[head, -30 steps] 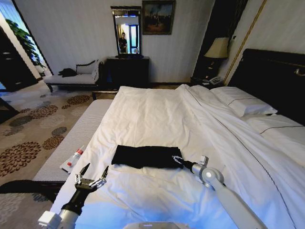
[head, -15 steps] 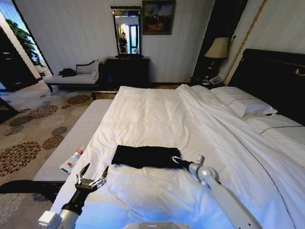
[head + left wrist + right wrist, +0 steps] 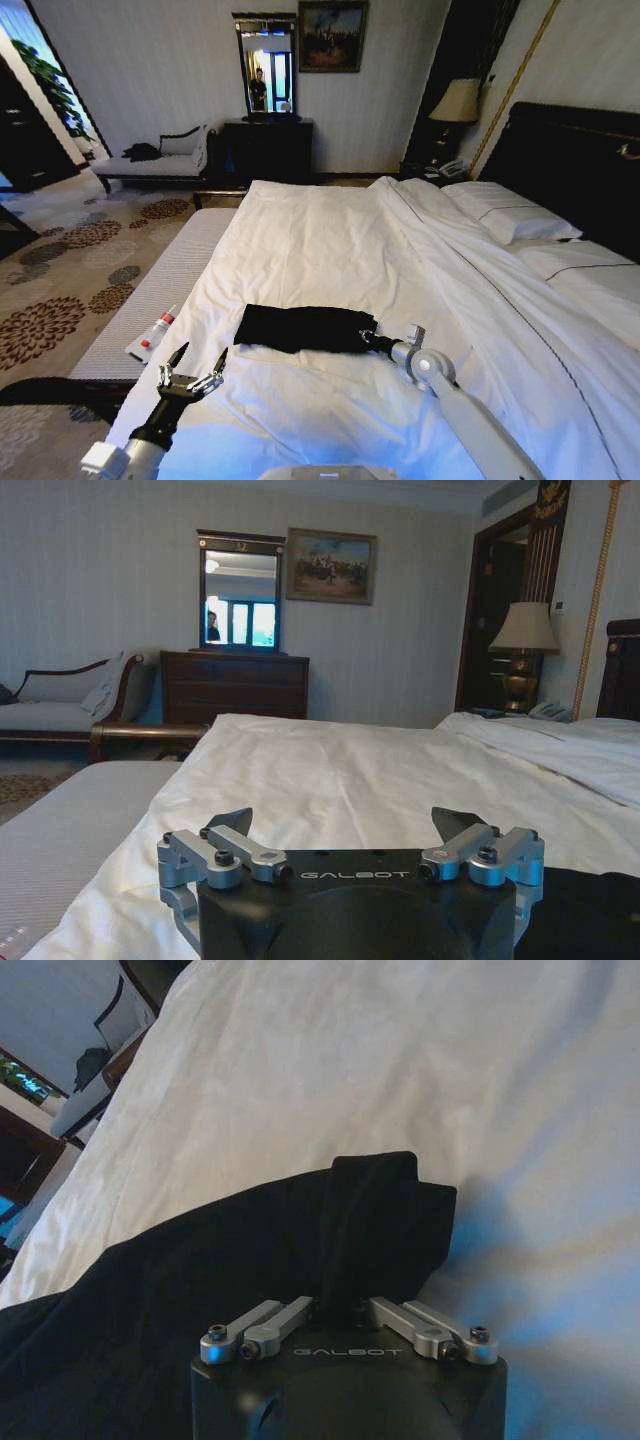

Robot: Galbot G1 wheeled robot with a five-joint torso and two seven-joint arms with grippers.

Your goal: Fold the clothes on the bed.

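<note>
The clothes [image 3: 300, 327] lie as a black, folded strip across the near part of the white bed [image 3: 330, 235]. My right gripper [image 3: 368, 337] is at the strip's right end, shut on a raised fold of the black fabric. In the right wrist view the gripper [image 3: 338, 1312] pinches that fold of the clothes [image 3: 230, 1270]. Over the bed's near left corner my left gripper [image 3: 195, 366] stands open and holds nothing, a short way in front of the clothes' left end. In the left wrist view the gripper [image 3: 345, 825] has its fingers apart, with the clothes [image 3: 590, 905] off to one side.
A grey bench [image 3: 170, 275] runs along the bed's left side with a white and red tube [image 3: 155, 333] on it. Pillows [image 3: 510, 215] and the dark headboard [image 3: 570, 160] are at the right. A chaise [image 3: 160, 160] and a dresser [image 3: 265, 150] stand by the far wall.
My right gripper has shifted slightly left, carrying the right end of the clothes with it. The left arm has not moved.
</note>
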